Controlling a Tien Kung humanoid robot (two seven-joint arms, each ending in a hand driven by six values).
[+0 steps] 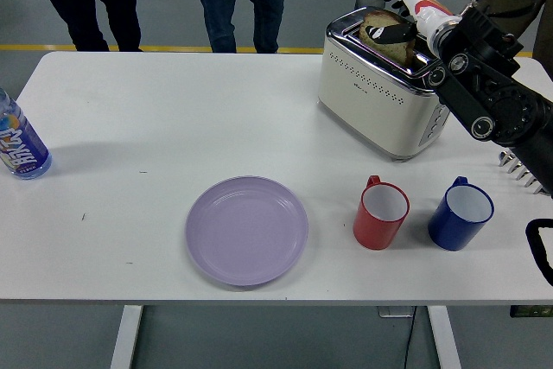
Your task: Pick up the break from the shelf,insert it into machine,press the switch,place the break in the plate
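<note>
1. Step in hand: looks like the insertion leg, getting the bread (380,36) down into the toaster (386,92).
2. Right hand (399,25) is over the top of the toaster, black fingers closed on the top edge of the bread slice.
3. Bread sits tilted in the slot, lower part hidden inside; can't tell if it's clear of the slot.
4. Left arm not in view.
5. Next move, my guess: work the slice down into the slot and let go, then press the switch.
6. Purple plate: nothing on it, near the front of the tabletop (173,118).
7. Red cup and blue cup (460,213): side by side right of the plate, both look empty.
8. Bottle (17,144) at far left edge, well apart.
9. People standing at the far side, hands not involved.
</note>
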